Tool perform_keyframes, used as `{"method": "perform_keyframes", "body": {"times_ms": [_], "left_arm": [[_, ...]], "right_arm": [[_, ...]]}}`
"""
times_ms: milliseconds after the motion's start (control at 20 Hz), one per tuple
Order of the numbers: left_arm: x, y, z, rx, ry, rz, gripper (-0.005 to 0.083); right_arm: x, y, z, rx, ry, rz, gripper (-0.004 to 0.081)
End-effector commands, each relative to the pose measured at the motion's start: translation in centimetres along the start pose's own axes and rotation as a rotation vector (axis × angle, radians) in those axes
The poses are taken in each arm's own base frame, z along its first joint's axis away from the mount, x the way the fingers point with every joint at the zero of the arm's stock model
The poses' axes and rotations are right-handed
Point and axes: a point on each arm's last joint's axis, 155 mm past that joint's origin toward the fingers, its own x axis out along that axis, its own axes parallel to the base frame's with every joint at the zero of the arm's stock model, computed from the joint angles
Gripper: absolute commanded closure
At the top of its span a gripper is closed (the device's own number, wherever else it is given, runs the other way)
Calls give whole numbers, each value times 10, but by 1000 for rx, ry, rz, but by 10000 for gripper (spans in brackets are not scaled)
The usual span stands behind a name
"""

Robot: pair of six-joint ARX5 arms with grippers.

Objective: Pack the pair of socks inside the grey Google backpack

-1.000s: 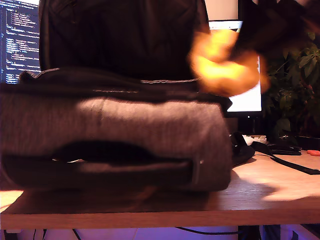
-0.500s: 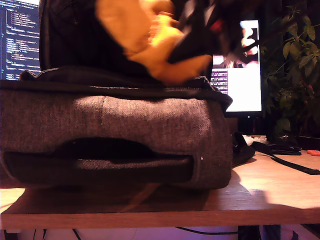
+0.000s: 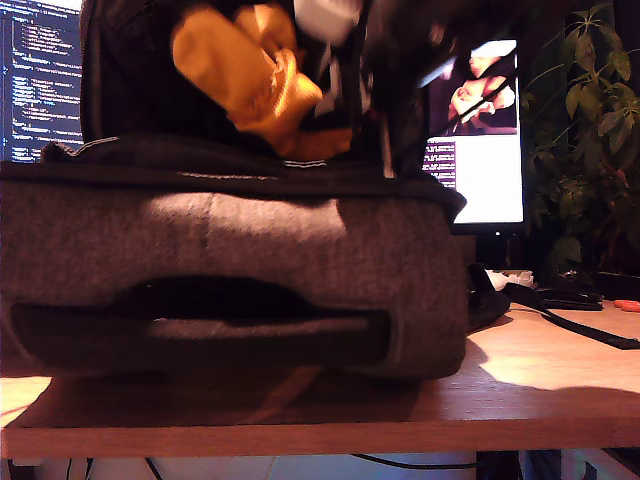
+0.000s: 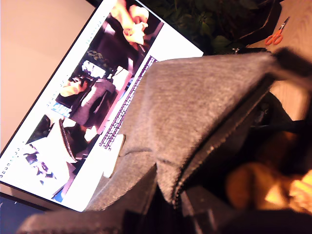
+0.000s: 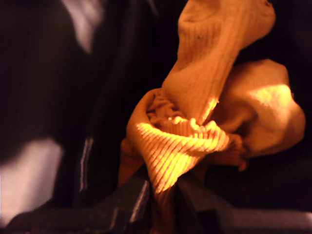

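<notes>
The grey Google backpack (image 3: 300, 260) lay on its side across the wooden surface (image 3: 540, 370), its woven grey panel facing the exterior camera and its dark opening turned upward along the top edge. The pair of socks (image 3: 250, 75), a bunched yellow-orange knit with ribbed cuff, hung just above that opening against the bag's raised black flap, not yet down inside the compartment. My second gripper (image 5: 161, 204) was clenched on the socks (image 5: 195, 131): the second wrist view showed the ribbed fabric pinched between the dark jaws and fanning out beyond them, with the bag's dark lining behind. My first gripper (image 4: 170, 204) had its jaws closed on a fold of the backpack's grey fabric (image 4: 195, 107), lifting the edge so the dark interior gaped; a blurred orange patch of the socks (image 4: 258, 187) showed within that gap. Behind the bag stood a lit monitor (image 3: 480, 140), a leafy plant (image 3: 590, 120) at the exterior view's right, and orange-handled scissors (image 4: 276, 34) lay on the surface.
</notes>
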Motion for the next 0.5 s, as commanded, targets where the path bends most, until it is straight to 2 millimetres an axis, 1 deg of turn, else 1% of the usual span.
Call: {"method": "perform_keyframes", "body": {"times_ms": [0, 100, 150, 200, 250, 300, 350, 400, 450], "left_arm": [[-8, 18, 22, -25, -71, 36, 798], [-8, 17, 22, -25, -75, 32, 798], [-8, 17, 22, -25, -75, 32, 798], [-8, 17, 22, -25, -75, 32, 798], [-8, 17, 22, -25, -75, 32, 798], [-8, 17, 22, -25, -75, 32, 798], [-8, 17, 22, -25, -75, 31, 798], [-8, 17, 23, -25, -76, 31, 798], [-8, 16, 23, -25, -77, 29, 798]], "right_arm": [[6, -16, -5, 9, 1, -36, 781], [14, -15, -14, 14, 14, -25, 781], [17, -11, -17, 15, 19, -9, 767], [20, -5, -18, 22, 16, 15, 686], [23, 2, -19, 32, 16, 40, 514], [25, 5, -19, 65, 21, 55, 360], [27, 7, -20, 76, 27, 64, 279], [27, 6, -21, 99, 32, 60, 259], [27, 5, -20, 111, 34, 54, 259]]}}
